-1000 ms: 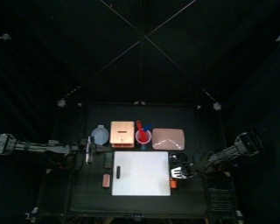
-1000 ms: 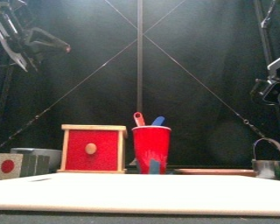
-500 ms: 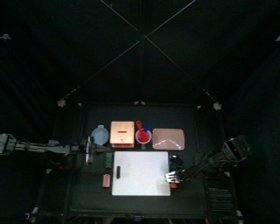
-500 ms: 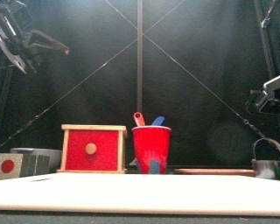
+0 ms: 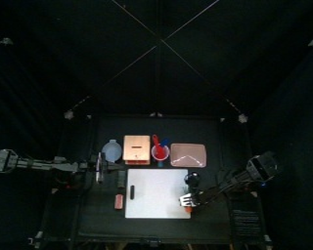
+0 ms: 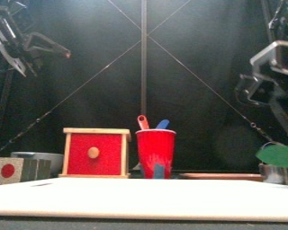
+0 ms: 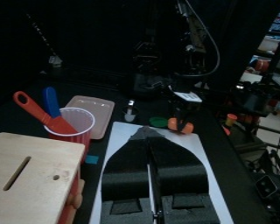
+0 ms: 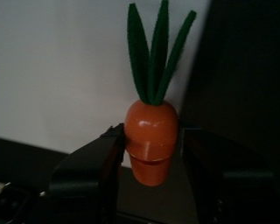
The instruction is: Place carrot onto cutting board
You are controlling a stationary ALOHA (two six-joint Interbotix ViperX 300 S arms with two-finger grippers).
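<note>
Black left gripper [image 7: 154,188] rests at the table's left side, jaws pressed together, holding nothing. Red box [image 6: 94,153] stands just left of the red cup [image 6: 157,153]. White cutting board [image 5: 159,193] lies near centre. Right gripper [image 5: 192,200] sits at the board's right edge, jaws closed on the carrot [image 8: 152,140]. Carrot is held between the right gripper's jaws, at the board's right edge.

Black curtains [image 6: 194,99] enclose a small black table [image 5: 97,217]; light glows behind crossed cords [image 6: 144,54].
</note>
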